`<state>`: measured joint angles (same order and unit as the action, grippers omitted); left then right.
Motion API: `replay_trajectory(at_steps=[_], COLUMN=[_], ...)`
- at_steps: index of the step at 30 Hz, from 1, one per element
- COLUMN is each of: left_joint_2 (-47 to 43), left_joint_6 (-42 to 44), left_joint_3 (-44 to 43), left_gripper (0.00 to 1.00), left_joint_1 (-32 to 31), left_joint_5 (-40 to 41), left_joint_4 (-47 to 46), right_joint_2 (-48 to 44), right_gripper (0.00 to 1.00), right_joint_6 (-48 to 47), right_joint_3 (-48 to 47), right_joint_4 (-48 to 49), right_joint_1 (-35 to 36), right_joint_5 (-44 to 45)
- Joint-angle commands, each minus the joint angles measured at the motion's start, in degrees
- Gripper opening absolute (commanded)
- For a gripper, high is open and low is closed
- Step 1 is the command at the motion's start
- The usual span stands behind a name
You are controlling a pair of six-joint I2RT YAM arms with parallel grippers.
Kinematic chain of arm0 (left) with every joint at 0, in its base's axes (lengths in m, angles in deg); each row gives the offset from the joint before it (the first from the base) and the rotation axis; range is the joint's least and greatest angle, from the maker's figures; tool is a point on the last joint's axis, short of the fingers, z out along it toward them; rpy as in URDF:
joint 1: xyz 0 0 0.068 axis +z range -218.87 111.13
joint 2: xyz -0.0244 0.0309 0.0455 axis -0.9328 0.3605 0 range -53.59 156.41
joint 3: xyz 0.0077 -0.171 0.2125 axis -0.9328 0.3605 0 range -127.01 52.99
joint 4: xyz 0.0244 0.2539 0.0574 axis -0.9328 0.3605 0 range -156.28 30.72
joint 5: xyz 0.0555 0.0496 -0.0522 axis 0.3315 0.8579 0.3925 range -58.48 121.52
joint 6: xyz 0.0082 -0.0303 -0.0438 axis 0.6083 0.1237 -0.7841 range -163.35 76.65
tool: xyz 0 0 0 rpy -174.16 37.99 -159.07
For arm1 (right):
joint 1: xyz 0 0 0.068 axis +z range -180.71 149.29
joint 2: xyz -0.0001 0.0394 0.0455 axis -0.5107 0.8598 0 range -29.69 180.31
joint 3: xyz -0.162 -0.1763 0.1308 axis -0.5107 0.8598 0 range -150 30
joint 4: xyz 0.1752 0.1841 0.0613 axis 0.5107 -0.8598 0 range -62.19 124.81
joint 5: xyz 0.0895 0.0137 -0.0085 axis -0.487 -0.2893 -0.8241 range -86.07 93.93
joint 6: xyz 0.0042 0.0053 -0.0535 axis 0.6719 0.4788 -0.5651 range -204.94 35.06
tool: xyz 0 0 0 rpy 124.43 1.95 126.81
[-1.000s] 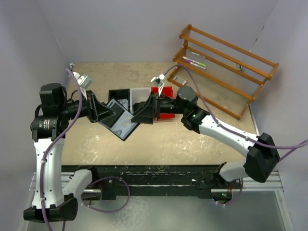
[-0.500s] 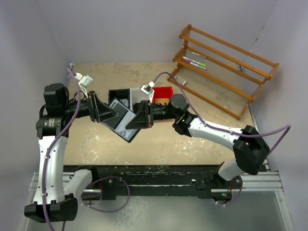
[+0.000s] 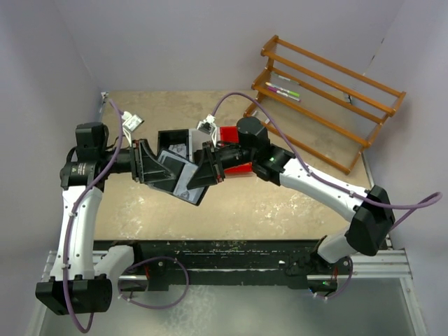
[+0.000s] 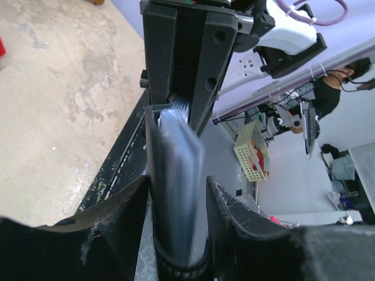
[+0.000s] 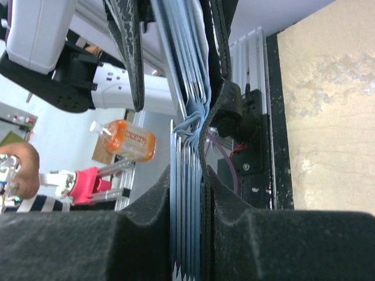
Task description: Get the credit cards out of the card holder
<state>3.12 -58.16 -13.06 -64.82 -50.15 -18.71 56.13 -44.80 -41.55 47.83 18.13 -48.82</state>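
The black card holder (image 3: 166,182) hangs above the table between my two grippers, with a grey-blue credit card (image 3: 180,171) showing on its face. My left gripper (image 3: 155,170) is at its left end. In the left wrist view both fingers are partly open around the holder, with the cards (image 4: 176,152) standing between them. My right gripper (image 3: 203,173) holds the right end. In the right wrist view the right gripper (image 5: 190,193) is shut on several card edges (image 5: 186,175) together with the holder's black stitched flap (image 5: 220,47).
Joined trays stand just behind the grippers: a black one (image 3: 173,138) and a red one (image 3: 234,133). A wooden rack (image 3: 329,98) holding pens (image 3: 283,89) leans at the back right. Walls close in the tan table (image 3: 280,203) at left and rear.
My right gripper came in from the right, open, and shut on the holder's right end. Both arms then shifted slightly, and the holder tilted a little between them.
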Motion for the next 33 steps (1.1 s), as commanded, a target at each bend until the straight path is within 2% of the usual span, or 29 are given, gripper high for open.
replay_trajectory(at_steps=[1,6,10,14,18,20,23,25,27,30,33], left_joint_2=[0.03,1.19,2.4,3.17,3.67,3.68,3.61,3.5,3.5,3.79,3.85], left_joint_6=[5.06,12.07,15.69,18.31,21.28,21.55,21.72,21.5,20.5,19.86,18.99], left_joint_3=[-0.17,-2.08,-2.67,-3.16,-4.0,-4.01,-4.09,-4.06,-3.78,-4.05,-4.95], left_gripper=[0.45,0.29,0.2,0.21,0.36,0.38,0.32,0.2,0.1,0.04,0.0], left_joint_1=[-0.19,-0.19,-0.19,-0.17,-0.19,-0.19,-0.19,-0.19,-0.19,-0.11,-0.08], left_joint_5=[-8.36,-9.56,-9.92,-12.67,-13.47,-13.5,-12.98,-11.87,-11.46,-10.86,-8.18], left_joint_4=[2.27,9.37,13.15,16.1,18.98,19.12,19.07,18.52,17.55,17.12,16.58], right_joint_2=[-0.4,-0.06,-0.4,-1.13,-1.7,-1.64,-1.48,-1.45,-1.36,-1.8,-3.11], right_gripper=[0.0,0.0,0.0,0.0,0.0,0.0,0.0,0.01,0.09,0.36,0.57], right_joint_6=[-8.39,-10.59,-11.34,-11.56,-11.66,-11.84,-11.97,-12.01,-12.12,-12.35,-12.08], right_joint_3=[-4.98,-5.85,-5.64,-4.77,-4.14,-4.13,-4.06,-4.04,-3.96,-3.58,-2.93], right_joint_4=[-8.2,-9.99,-10.38,-10.07,-9.61,-9.59,-9.68,-9.68,-9.61,-10.65,-12.62], right_joint_1=[0.1,-0.41,-0.56,-1.46,-2.44,-2.67,-2.91,-2.96,-3.04,-4.01,-7.02], right_joint_5=[-5.33,-7.13,-7.48,-8.12,-9.25,-9.62,-9.95,-10.02,-9.93,-7.99,-3.67])
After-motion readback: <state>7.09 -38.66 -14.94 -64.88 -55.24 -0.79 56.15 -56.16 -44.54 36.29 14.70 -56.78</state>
